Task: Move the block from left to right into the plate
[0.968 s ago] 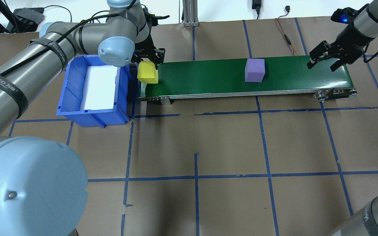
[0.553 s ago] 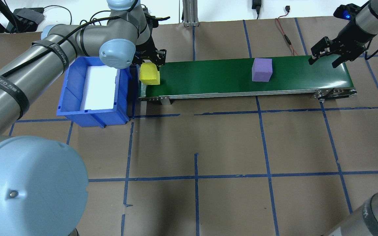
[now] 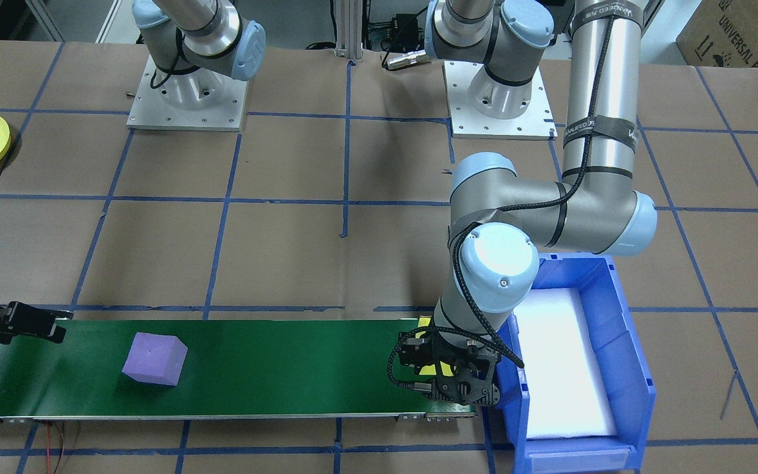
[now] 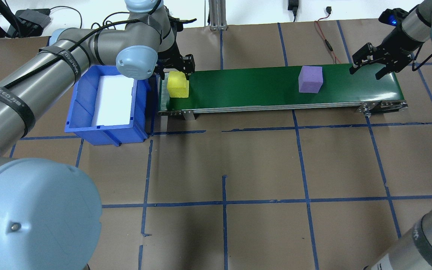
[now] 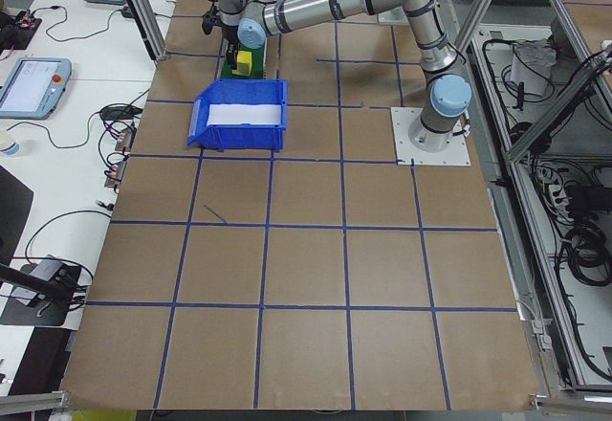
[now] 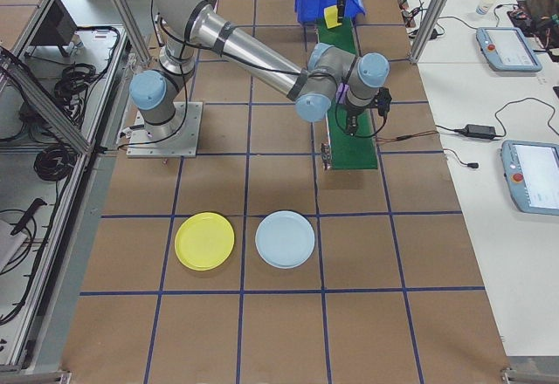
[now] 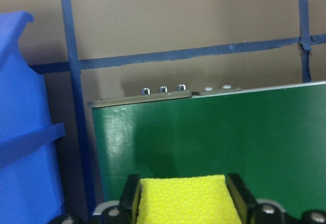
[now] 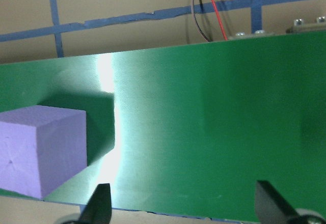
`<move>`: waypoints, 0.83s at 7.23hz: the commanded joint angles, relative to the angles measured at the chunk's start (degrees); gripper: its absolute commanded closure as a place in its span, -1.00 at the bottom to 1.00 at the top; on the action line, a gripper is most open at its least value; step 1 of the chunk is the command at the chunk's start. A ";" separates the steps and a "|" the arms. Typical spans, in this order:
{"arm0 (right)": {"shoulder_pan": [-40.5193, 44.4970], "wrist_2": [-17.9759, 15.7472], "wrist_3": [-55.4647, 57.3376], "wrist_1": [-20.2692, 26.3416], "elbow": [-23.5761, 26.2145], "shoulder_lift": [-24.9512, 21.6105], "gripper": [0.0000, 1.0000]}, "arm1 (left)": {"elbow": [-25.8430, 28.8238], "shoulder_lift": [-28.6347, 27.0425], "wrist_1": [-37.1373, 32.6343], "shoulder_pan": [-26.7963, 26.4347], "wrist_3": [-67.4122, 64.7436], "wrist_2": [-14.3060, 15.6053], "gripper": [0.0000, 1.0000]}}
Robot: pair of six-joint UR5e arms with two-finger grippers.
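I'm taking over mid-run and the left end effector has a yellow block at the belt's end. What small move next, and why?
Probably open the left end effector and lift clear. Its fingers flank the yellow block, which sits over the green belt beside the blue bin. The purple block is nearing the open right end effector.

A yellow block (image 4: 177,84) sat between the black jaws; a purple block (image 4: 310,79) lay on the green belt (image 4: 253,90). The bin (image 4: 88,112) was blue, the plates yellow (image 6: 203,241) and pale blue (image 6: 285,240).
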 commanded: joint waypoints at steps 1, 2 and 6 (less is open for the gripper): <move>0.07 2.70 0.06 -1.31 -0.54 0.44 -1.00 | 0.58 3.98 -0.09 -0.12 -3.05 -5.52 -1.00; -0.02 2.78 0.41 -1.31 -0.46 0.70 -1.00 | 0.58 7.31 -1.31 -0.20 -3.14 -6.95 -1.00; -0.02 3.75 0.41 -2.88 0.33 0.79 -1.00 | -1.52 22.68 -19.04 0.32 -2.79 -6.18 -1.00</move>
